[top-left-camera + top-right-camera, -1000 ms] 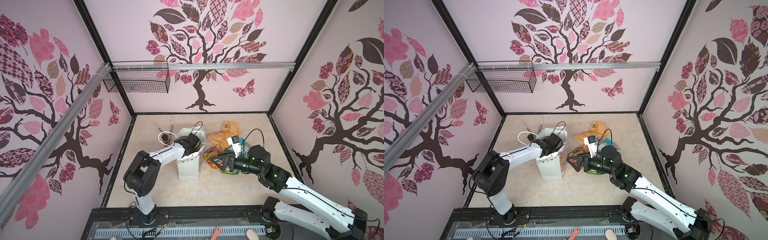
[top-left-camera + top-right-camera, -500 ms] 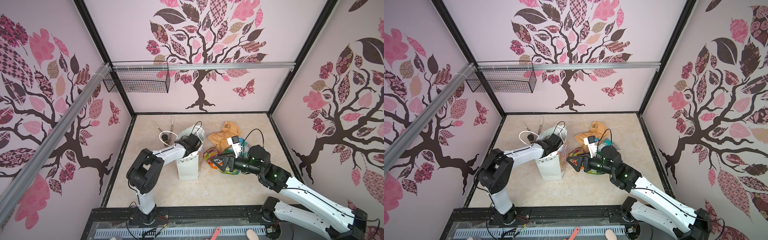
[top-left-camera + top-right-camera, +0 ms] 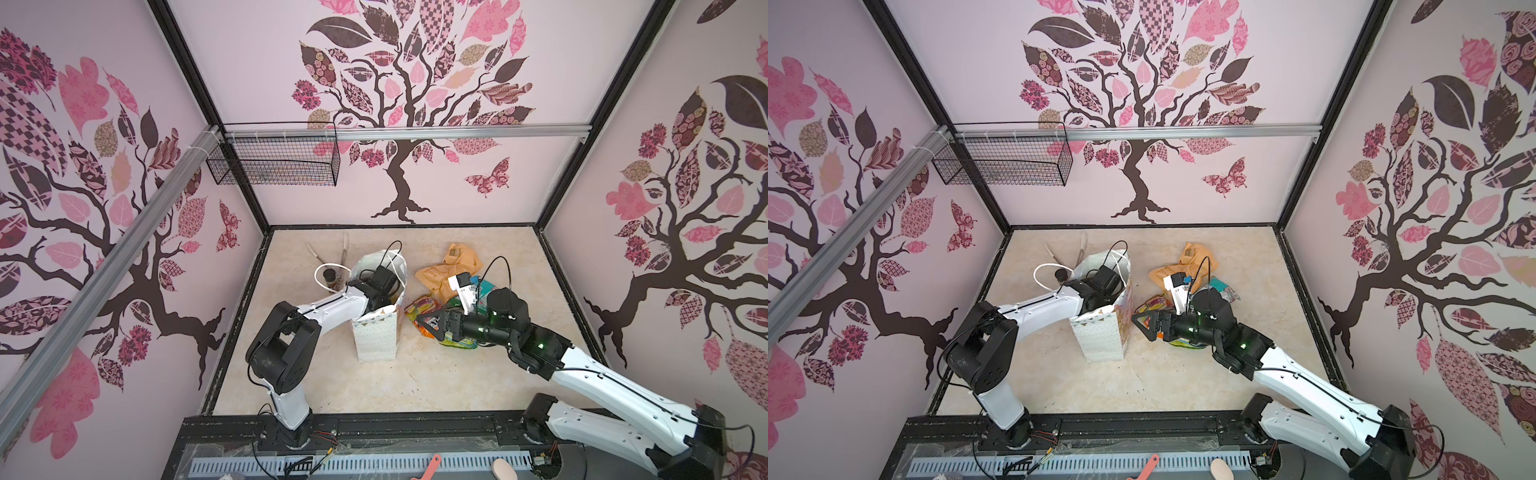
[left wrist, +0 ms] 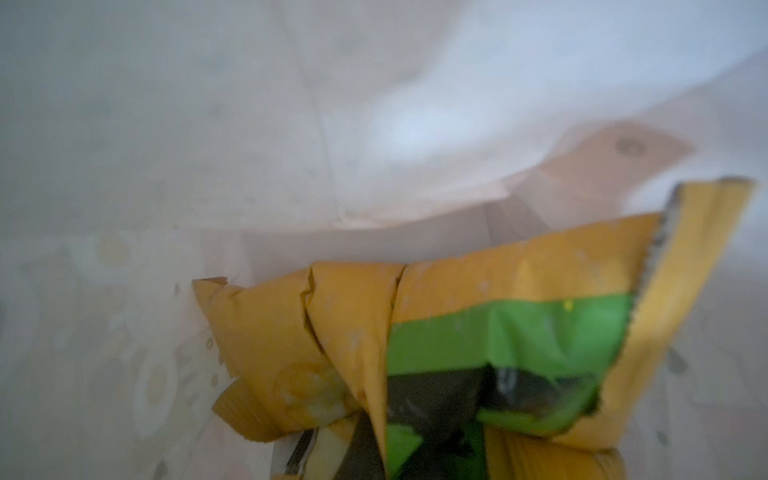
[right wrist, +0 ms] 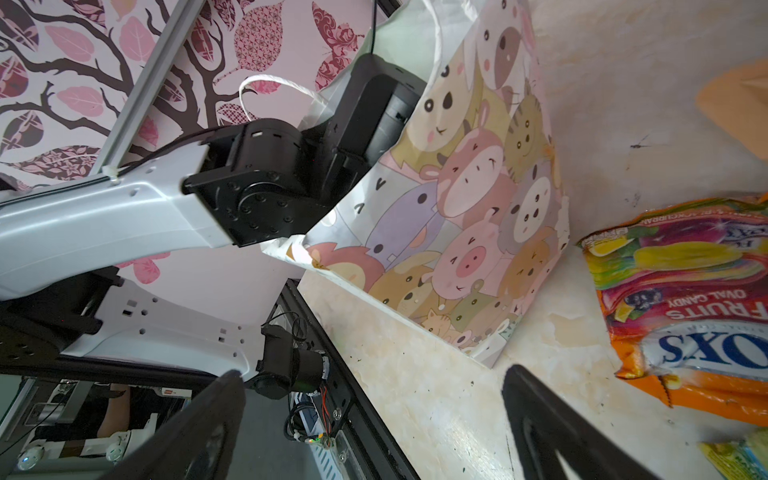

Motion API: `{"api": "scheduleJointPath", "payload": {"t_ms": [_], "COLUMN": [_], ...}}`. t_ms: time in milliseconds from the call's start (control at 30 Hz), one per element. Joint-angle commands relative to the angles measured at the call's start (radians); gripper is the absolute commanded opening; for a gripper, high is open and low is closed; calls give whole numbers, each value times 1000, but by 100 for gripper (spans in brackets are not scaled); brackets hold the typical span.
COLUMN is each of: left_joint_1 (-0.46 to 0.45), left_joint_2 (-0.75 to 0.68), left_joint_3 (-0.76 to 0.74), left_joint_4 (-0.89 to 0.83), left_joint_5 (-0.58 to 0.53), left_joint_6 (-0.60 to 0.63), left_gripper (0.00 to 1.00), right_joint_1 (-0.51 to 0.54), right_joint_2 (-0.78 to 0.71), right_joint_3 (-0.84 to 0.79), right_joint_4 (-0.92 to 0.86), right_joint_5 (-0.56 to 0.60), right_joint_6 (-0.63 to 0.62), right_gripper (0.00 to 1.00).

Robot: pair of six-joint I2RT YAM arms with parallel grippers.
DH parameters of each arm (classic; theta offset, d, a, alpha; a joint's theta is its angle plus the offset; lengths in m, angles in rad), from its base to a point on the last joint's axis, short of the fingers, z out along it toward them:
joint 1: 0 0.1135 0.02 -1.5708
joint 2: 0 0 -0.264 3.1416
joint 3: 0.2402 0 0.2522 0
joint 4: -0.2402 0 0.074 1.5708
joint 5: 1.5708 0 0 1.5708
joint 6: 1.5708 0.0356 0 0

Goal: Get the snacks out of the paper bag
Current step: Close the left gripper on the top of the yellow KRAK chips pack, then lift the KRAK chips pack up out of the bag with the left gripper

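The paper bag (image 3: 376, 340) (image 3: 1100, 340) stands upright on the table, with cartoon animals on the side that faces my right wrist view (image 5: 469, 216). My left arm reaches down into its mouth, so the left gripper's fingers are hidden in both top views. In the left wrist view, inside the bag's white walls (image 4: 249, 124), my left gripper (image 4: 399, 432) is shut on a yellow-orange and green snack packet (image 4: 478, 316). Right of the bag lie a tan-orange packet (image 3: 446, 270), a teal one (image 3: 484, 286) and a FOX'S bag (image 5: 685, 311). My right gripper (image 3: 419, 323) (image 5: 372, 374) hovers open above them, holding nothing.
A small dark-lidded jar (image 3: 329, 275) sits behind the bag on the left, ringed by a white cord handle. Two thin sticks (image 3: 345, 249) lie near the back wall. A wire basket (image 3: 274, 162) hangs on the back-left wall. A green-yellow packet (image 5: 739, 457) lies under my right arm.
My left gripper has closed on the packet inside the bag, and the left arm has shifted slightly. The right arm has moved slightly left and down.
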Motion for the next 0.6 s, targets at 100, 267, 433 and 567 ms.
{"api": "scheduleJointPath", "payload": {"t_ms": [100,267,433,567], "left_joint_1": [-5,-5,-5,-5], "left_joint_2": [-53,-86,-120,-150], "left_joint_3": [31,55,79,100], "left_joint_4": [-130,-161,-193,-222], "left_joint_5": [25,15,5,-6], "left_joint_6": [5,10,18,27], "left_gripper": [0,0,0,0], "right_joint_1": [6,6,6,6], "right_joint_2": [78,146,207,249], "right_joint_3": [120,169,199,198], "right_joint_4": [-13,-7,6,29], "right_joint_5": [64,113,129,136], "right_joint_6": [13,18,17,20], "right_gripper": [100,99,100,100]}}
